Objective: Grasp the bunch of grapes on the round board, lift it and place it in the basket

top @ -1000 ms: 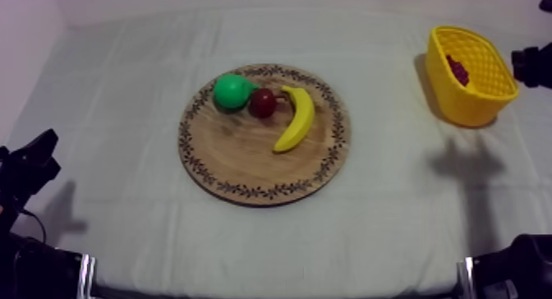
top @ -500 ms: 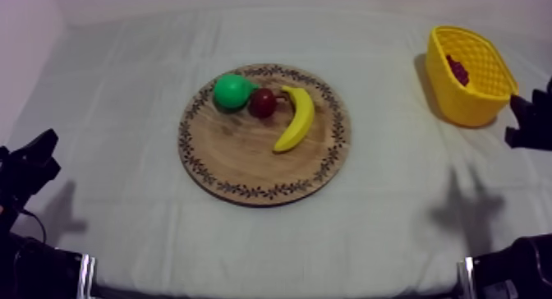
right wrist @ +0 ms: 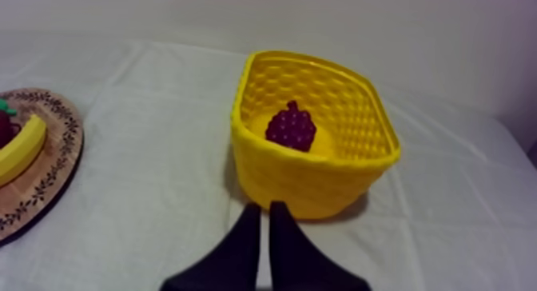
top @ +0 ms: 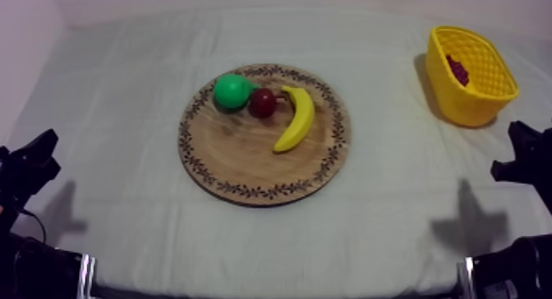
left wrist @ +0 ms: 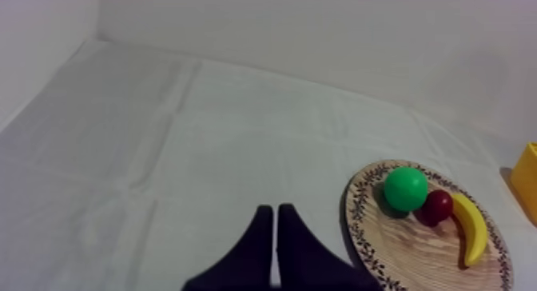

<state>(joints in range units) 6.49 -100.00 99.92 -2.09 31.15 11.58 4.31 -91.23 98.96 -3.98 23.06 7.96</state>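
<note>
The dark purple bunch of grapes (top: 457, 70) (right wrist: 291, 127) lies inside the yellow basket (top: 480, 97) (right wrist: 312, 178) at the table's far right. The round wooden board (top: 238, 158) (left wrist: 399, 238) sits mid-table. My right gripper (top: 516, 158) (right wrist: 263, 222) hovers in front of the basket, its fingers together as a narrow wedge holding nothing. My left gripper (top: 37, 158) (left wrist: 276, 222) hovers above the table at the left, also shut on nothing, well short of the board.
On the board lie a green fruit (top: 232, 91) (left wrist: 405, 189), a small red fruit (top: 263, 103) (left wrist: 437, 206) and a banana (top: 297, 117) (left wrist: 471, 228). Bare cloth (top: 394, 204) stretches between board and basket.
My right gripper has drawn back from beside the basket toward the table's near right side, and its fingers have closed with nothing in them. The left arm has not moved.
</note>
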